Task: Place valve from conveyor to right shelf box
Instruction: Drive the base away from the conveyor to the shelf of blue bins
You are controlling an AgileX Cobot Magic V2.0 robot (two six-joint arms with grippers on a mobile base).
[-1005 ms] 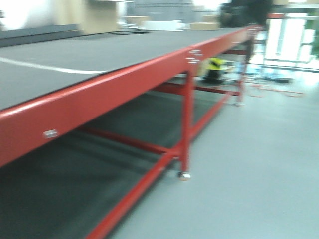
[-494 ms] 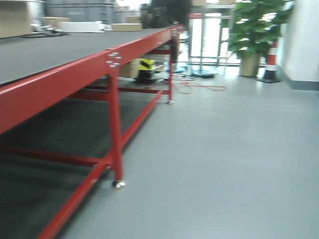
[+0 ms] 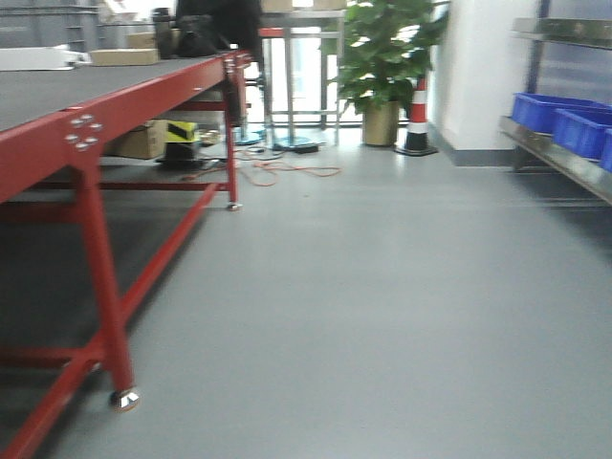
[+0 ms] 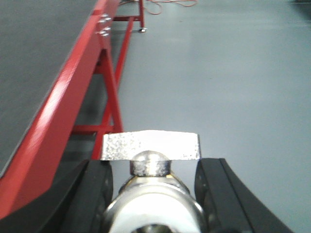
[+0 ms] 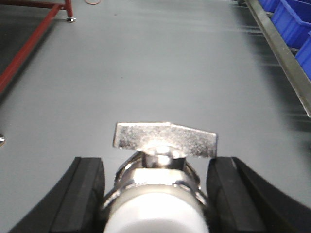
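Left hand [image 4: 153,182] and right hand [image 5: 156,177] each clamp a shiny flat-handled metal valve [image 4: 150,145] [image 5: 165,140].

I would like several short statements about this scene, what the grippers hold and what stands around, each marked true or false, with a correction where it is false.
1. The left gripper holds a shiny metal valve with a flat handle between its black fingers. True.
2. The right gripper is empty. False: it holds a second metal valve of the same kind.
3. The dark grey conveyor has a yellow frame. False: the frame is red.
4. Blue plastic bins sit on the metal shelf at the right. True.
5. The potted green plant stands on the conveyor. False: it stands on the grey floor.
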